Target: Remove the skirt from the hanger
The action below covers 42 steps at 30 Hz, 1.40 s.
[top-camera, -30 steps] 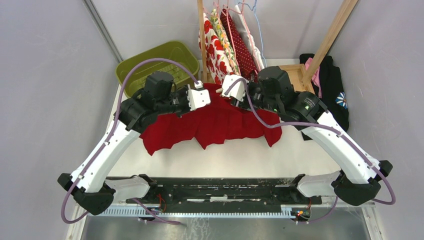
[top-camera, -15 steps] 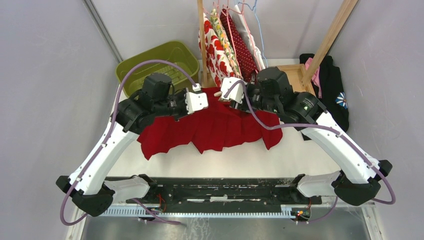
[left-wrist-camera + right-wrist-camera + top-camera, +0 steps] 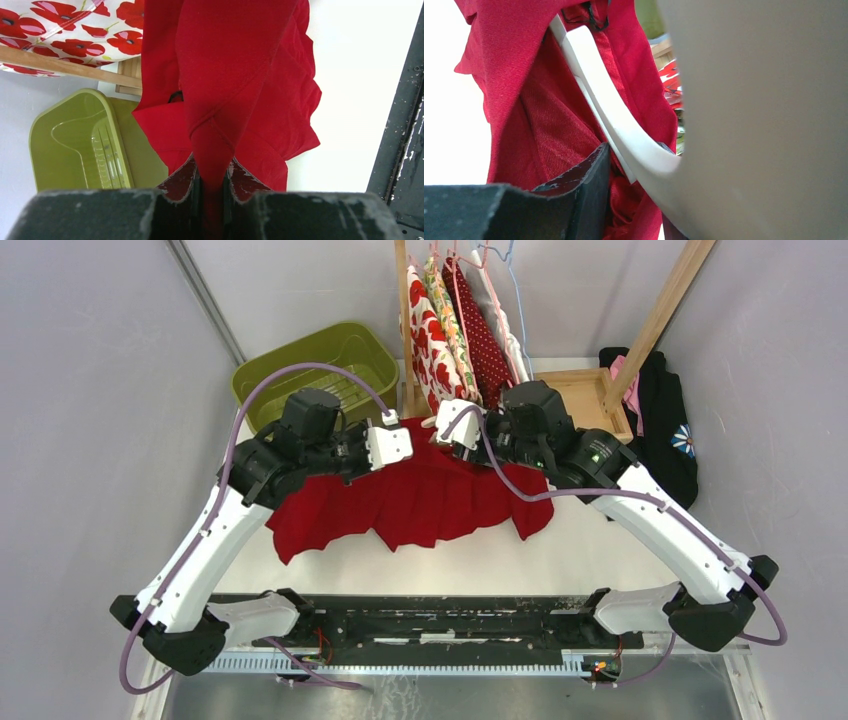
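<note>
Dragging red skirt [image 3: 420, 502] leftward over tabletop [image 3: 520, 560] with left pincer [image 3: 211, 177] clenched on a fold, bracing white hanger [image 3: 610, 111] in right pincer [image 3: 453, 427], seemingly easing fabric off, not yet freeing it.

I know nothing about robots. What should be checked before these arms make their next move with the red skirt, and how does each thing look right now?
1. Left fingers pinching the red skirt: ok, a fold is clamped between them.
2. Right fingers holding the white hanger: cannot tell; it lies against one finger, and the other finger is hidden.
3. Skirt free of the hanger: not ok, the hanger's arm is inside the fabric.
4. Hanging clothes clear of the skirt: cannot tell; they hang right behind both wrists.
</note>
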Tool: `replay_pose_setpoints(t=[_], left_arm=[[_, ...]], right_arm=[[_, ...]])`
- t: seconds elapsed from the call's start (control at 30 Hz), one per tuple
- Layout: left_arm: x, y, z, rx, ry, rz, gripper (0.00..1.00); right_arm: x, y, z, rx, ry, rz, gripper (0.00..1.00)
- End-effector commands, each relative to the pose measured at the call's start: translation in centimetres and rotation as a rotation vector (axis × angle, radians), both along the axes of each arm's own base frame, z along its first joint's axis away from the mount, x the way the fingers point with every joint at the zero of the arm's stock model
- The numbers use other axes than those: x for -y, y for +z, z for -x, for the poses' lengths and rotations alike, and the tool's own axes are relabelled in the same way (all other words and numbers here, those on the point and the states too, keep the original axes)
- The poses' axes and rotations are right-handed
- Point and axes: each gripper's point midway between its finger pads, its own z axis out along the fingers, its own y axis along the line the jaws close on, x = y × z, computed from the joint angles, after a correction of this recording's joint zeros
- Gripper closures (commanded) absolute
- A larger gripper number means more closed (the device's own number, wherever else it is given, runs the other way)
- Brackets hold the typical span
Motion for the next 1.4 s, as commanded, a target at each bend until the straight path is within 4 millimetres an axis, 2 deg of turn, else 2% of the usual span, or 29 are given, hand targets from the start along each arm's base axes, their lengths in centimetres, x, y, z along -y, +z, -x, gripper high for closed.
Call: replay_pose_setpoints(t=[0.0,0.07,0.1,0.33,0.6,0.63,0.67,0.7,0.83,0.93,1.03,1.17,1.27,1.37], left_arm=[[1.8,7.5,0.3,0.232,-0.094,0.178,0.97],[1.7,7.5,0.2,0.229,-0.089,0.181,0.97],[1.8,7.5,0.2,0.229,-0.090,0.183,0.97],[1.8,7.8,0.2,0.235,-0.087,0.189,0.97],[1.8,6.9,-0.1,0.229,-0.079,0.179,0.97],[1.8,6.9,-0.1,0.230,-0.080,0.182,0.97],[1.9,6.8,-0.2,0.229,-0.080,0.182,0.97],[2.0,6.8,-0.2,0.229,-0.082,0.184,0.97],[2.0,6.9,-0.1,0.229,-0.088,0.188,0.97],[2.0,6.7,0.0,0.227,-0.091,0.187,0.97],[2.1,6.3,0.1,0.217,-0.098,0.182,0.97],[2.1,5.5,0.1,0.199,-0.097,0.174,0.97],[2.1,5.4,0.2,0.197,-0.098,0.175,0.97],[2.0,5.6,0.2,0.204,-0.097,0.176,0.97]], right_arm=[[-0.2,-2.3,-0.7,-0.019,-0.015,0.042,0.63],[-0.5,-2.5,-0.8,-0.034,-0.015,0.040,0.88],[-0.6,-2.6,-0.8,-0.041,-0.020,0.034,0.97],[-0.6,-3.5,0.0,-0.087,0.008,0.050,0.99],[-0.2,0.1,2.3,-0.080,0.064,-0.014,0.99],[0.0,0.3,2.3,-0.070,0.071,-0.006,0.86],[0.1,0.5,2.4,-0.060,0.072,-0.003,0.67],[0.4,1.0,2.1,-0.042,0.054,-0.007,0.59],[0.8,4.2,1.6,0.047,0.014,-0.082,0.53],[1.8,6.4,1.3,0.124,-0.023,-0.109,0.44],[2.6,7.3,1.2,0.161,-0.041,-0.095,0.43],[3.2,9.7,1.5,0.200,-0.061,-0.154,0.43],[3.6,9.7,1.6,0.202,-0.063,-0.139,0.43],[3.7,8.9,1.7,0.190,-0.062,-0.108,0.43]])
